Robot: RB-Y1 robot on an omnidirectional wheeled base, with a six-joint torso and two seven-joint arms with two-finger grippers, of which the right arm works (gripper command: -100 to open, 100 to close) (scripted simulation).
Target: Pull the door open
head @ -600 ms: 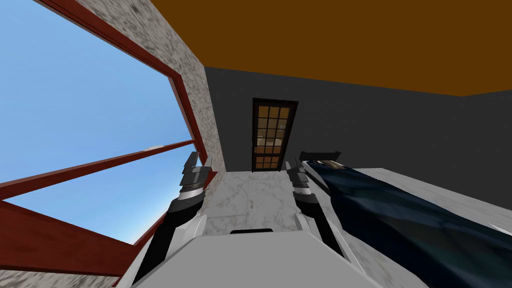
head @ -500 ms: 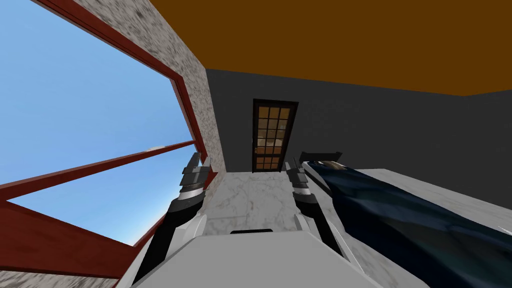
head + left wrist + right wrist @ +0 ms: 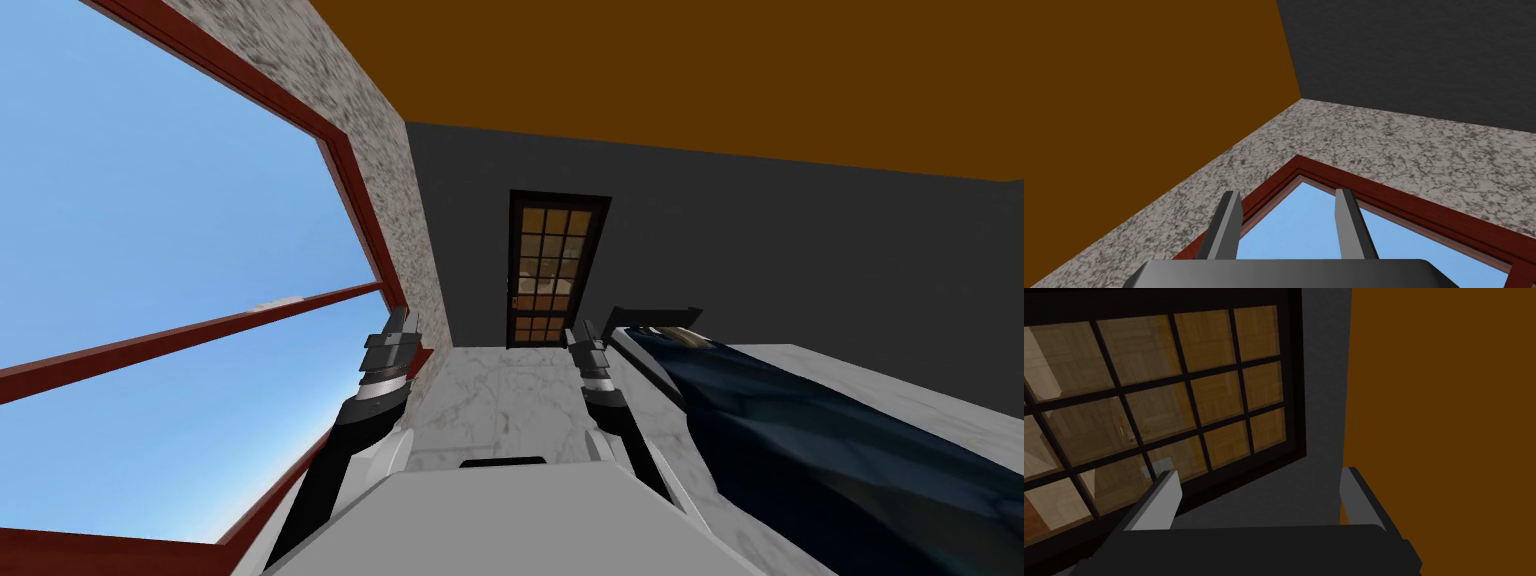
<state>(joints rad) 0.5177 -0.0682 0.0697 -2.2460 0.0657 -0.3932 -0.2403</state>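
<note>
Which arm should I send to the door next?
Probably the right. The right gripper, open, faces the door; the left gripper, also open, points at the window. Neither is near the door yet.

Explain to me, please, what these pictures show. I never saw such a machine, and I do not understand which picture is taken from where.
This is a robot with two arms, seen through its own three cameras. The wide picture comes from the head, looking down and forward: both arms reach up from the bottom, and a dark door with small glass panes stands in the grey wall across a marbled floor. A big red-framed window is on its left, a bed with a dark blue cover on its right. The other two cameras sit on the hands. The left pincer points at the window's corner; the right pincer points at the door. Both are open and hold nothing; the door is some way ahead, untouched.
</note>
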